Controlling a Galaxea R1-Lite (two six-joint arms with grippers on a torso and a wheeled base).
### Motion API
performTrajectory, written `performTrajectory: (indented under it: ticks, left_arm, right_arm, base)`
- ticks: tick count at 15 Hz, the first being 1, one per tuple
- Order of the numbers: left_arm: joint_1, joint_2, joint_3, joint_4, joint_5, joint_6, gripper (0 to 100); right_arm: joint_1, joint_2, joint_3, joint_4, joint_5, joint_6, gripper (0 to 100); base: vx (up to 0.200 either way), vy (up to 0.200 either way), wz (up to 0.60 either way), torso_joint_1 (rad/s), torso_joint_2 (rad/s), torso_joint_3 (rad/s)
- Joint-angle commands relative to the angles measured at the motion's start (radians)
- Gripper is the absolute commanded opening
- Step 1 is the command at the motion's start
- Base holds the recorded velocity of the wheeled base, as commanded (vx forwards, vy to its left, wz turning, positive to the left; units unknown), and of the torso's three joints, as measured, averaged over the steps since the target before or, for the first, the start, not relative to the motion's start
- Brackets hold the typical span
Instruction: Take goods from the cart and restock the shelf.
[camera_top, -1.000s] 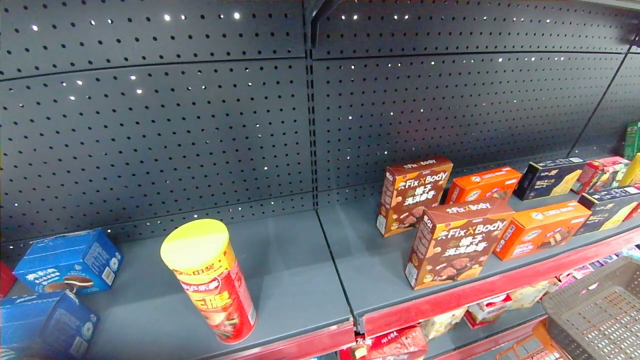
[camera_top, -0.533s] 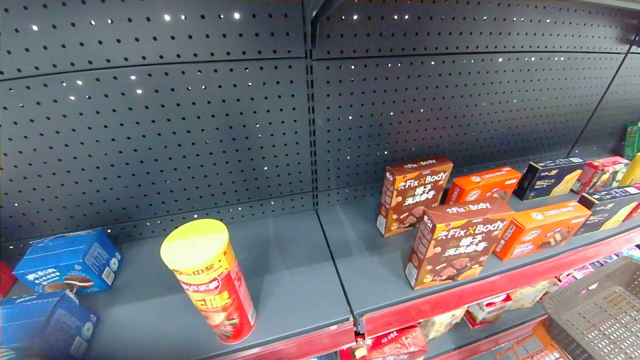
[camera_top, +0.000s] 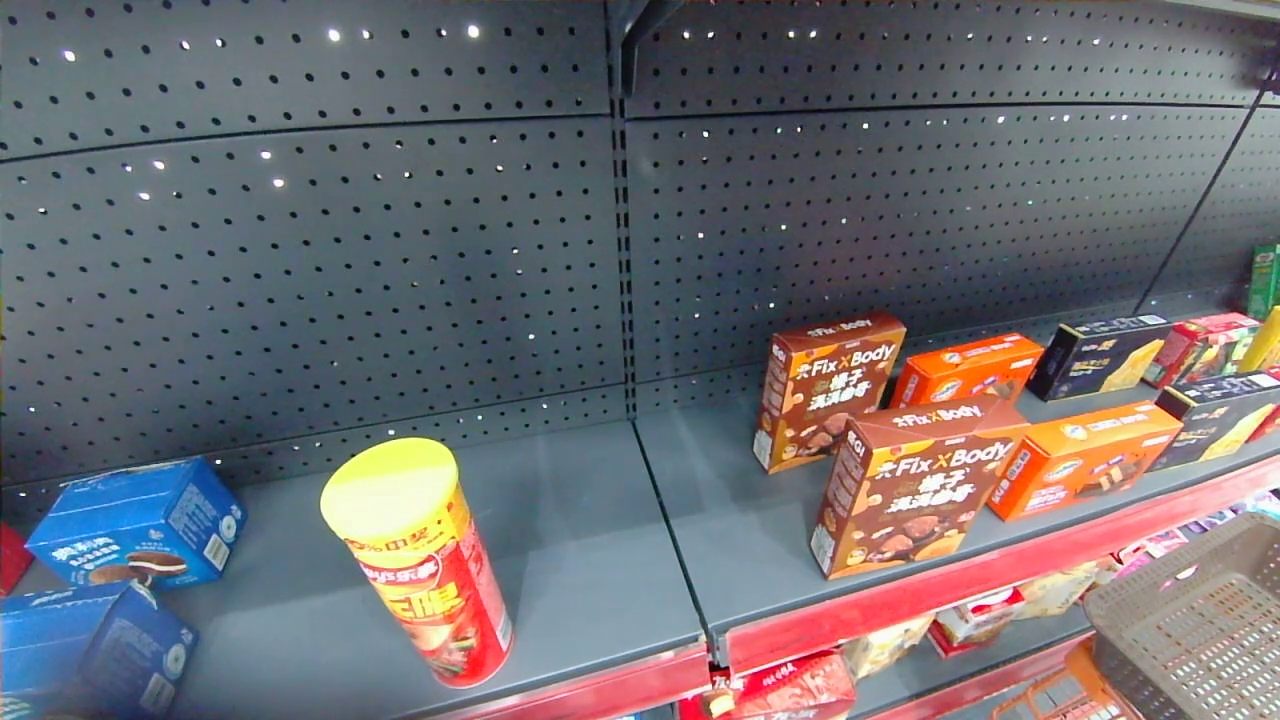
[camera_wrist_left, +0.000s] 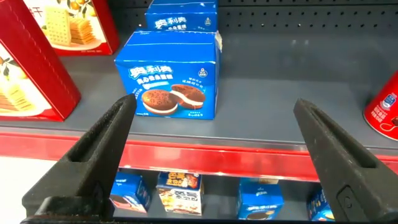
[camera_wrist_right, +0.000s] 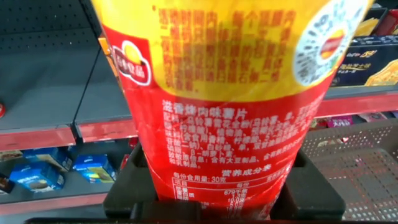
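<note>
My right gripper (camera_wrist_right: 217, 190) is shut on a red and yellow chip canister (camera_wrist_right: 224, 93), held upright out in front of the shelf. A matching canister (camera_top: 425, 560) with a yellow lid stands on the grey shelf (camera_top: 590, 540) near its red front lip, and its red side (camera_wrist_left: 384, 109) appears in the left wrist view. My left gripper (camera_wrist_left: 214, 104) hangs open in front of that shelf's edge, facing a blue cookie box (camera_wrist_left: 174, 81) with a second blue box behind it. Nothing is between its fingers (camera_wrist_left: 93, 149).
Blue boxes (camera_top: 135, 520) sit at the shelf's left. Brown boxes (camera_top: 915, 485), orange boxes (camera_top: 1085, 455) and dark boxes (camera_top: 1100, 355) fill the right half. Bare shelf lies between the canister and the brown boxes. A grey basket (camera_top: 1200, 620) is at lower right. Red boxes (camera_wrist_left: 31, 74) stand beside the blue ones.
</note>
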Motion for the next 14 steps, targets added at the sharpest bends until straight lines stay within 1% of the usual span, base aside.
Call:
performTrajectory:
  ticks: [1, 3, 4, 5, 8, 14]
  left_arm:
    - [0.001, 0.004, 0.0, -0.001, 0.0, 0.0, 100]
    - [0.001, 0.004, 0.0, 0.001, 0.002, 0.0, 100]
    - [0.001, 0.004, 0.0, -0.001, 0.0, 0.0, 100]
    - [0.001, 0.004, 0.0, -0.001, 0.0, 0.0, 100]
    - [0.001, 0.004, 0.0, -0.001, 0.0, 0.0, 100]
    - [0.001, 0.004, 0.0, -0.001, 0.0, 0.0, 100]
  right_arm:
    - [-0.002, -0.031, -0.007, 0.005, 0.001, 0.007, 0]
    - [0.018, -0.079, -0.003, 0.031, 0.003, 0.01, 0]
    - [0.013, -0.099, 0.008, 0.05, 0.004, 0.009, 0]
    - [0.021, -0.128, 0.017, 0.096, 0.015, 0.009, 0]
    - [0.022, -0.158, -0.001, 0.157, 0.019, 0.009, 0]
    - [0.022, -0.163, 0.005, 0.159, 0.023, -0.008, 0]
  base:
    - [0.0, 0.0, 0.0, 0.0, 0.0, 0.0]
    - [0.0, 0.0, 0.0, 0.0, 0.0, 0.0]
    - [0.0, 0.0, 0.0, 0.0, 0.0, 0.0]
    - [0.0, 0.0, 0.0, 0.0, 0.0, 0.0]
    - [0.0, 0.0, 0.0, 0.0, 0.0, 0.0]
    - [0.0, 0.0, 0.6, 0.006, 0.0, -0.001]
